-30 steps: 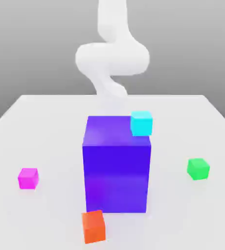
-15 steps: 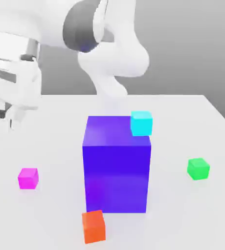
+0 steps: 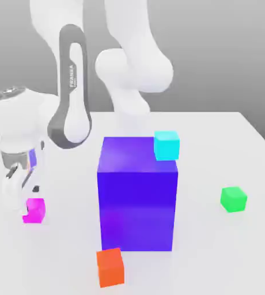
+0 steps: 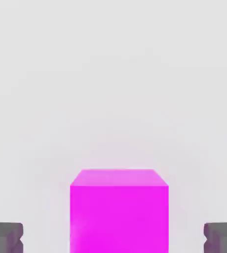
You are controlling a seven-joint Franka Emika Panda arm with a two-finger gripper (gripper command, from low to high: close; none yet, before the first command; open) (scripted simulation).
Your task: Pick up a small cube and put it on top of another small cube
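Observation:
The small magenta cube [image 3: 36, 210] rests on the white table [image 3: 215, 144] at the exterior view's left. My gripper [image 3: 23, 196] hangs just above it, open, one finger to each side and neither touching. In the hand view the same magenta cube [image 4: 118, 210] sits centred between the two grey fingertips [image 4: 5, 237], with a wide gap on both sides of my gripper [image 4: 113, 238]. The small green cube [image 3: 233, 199] lies on the table at the exterior view's right, on the other side of the big block.
A big blue-purple block [image 3: 137, 196] stands mid-table between the two cubes, with a small cyan cube [image 3: 167, 144] on its top back corner. A small orange-red cube [image 3: 110, 267] lies in front of the block. The arm's white links rise behind.
The arm has swung in from the upper left and come down; the hand now hangs right over the magenta cube. No cube has moved.

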